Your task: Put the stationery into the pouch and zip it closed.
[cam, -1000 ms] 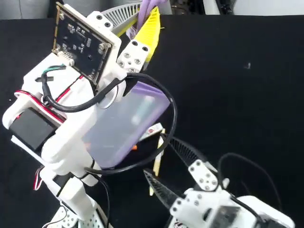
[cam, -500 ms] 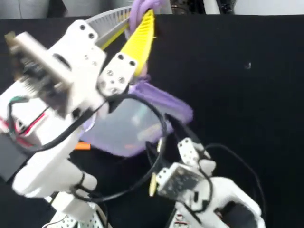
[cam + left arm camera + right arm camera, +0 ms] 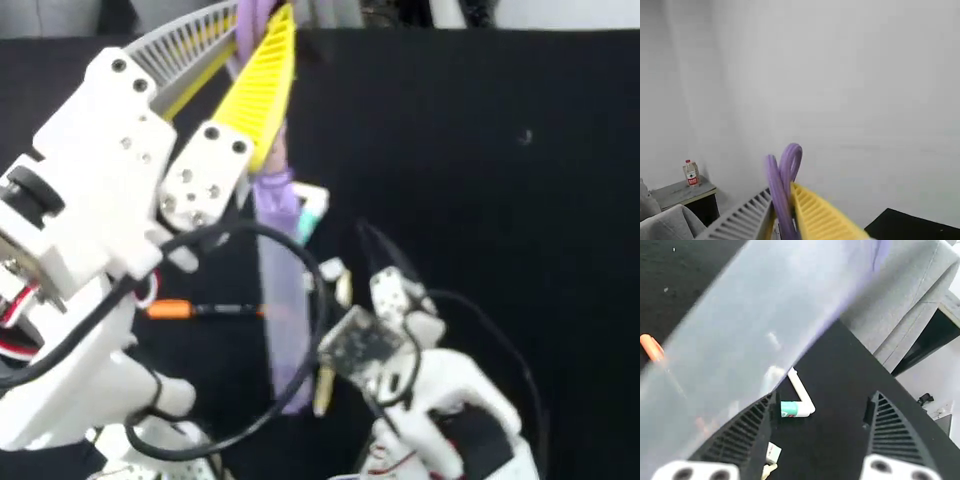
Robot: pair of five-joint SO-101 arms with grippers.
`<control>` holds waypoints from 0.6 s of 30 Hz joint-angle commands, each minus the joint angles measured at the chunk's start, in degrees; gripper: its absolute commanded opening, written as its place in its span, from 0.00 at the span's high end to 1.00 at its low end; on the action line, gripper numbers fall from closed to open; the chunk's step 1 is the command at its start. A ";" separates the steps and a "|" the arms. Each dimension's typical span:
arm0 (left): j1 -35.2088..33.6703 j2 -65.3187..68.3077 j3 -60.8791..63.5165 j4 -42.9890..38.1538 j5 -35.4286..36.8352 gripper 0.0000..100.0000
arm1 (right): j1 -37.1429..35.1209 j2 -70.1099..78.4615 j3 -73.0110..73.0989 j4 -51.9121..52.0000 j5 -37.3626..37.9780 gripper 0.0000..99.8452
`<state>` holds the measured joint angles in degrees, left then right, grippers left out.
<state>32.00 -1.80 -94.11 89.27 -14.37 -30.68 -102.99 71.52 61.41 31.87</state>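
Pouch in left gripper, pen outside

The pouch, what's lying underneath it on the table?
An orange pen lies beneath the hanging pouch, a white and teal item beside it. The pen's far end is covered.

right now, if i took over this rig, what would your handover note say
Left claw: shut on the purple strap loop of the pouch, held high so the pouch hangs down.
Right claw: open, holding nothing, low beside the hanging pouch.
On the table, outside the pouch: orange pen, white-and-teal item, small white piece, pale yellow stick.
Done: pouch lifted. Whether anything is inside, or the zip's state, I cannot tell.
Left: load those items, then zip it closed.
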 commanded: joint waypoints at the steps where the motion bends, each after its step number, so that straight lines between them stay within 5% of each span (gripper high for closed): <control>1: 0.57 -0.79 -0.84 3.69 0.62 0.97 | -1.32 0.04 -0.22 -0.09 0.26 0.72; 12: 0.57 -0.79 -0.84 10.64 0.62 0.97 | -1.14 -0.31 -10.77 13.98 0.09 0.72; 18: 0.57 -0.79 -0.84 11.08 0.70 0.97 | -0.97 -0.31 -16.66 11.87 -14.59 0.72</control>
<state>31.91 -1.80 -94.11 100.18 -14.37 -31.30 -102.99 59.47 75.47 26.33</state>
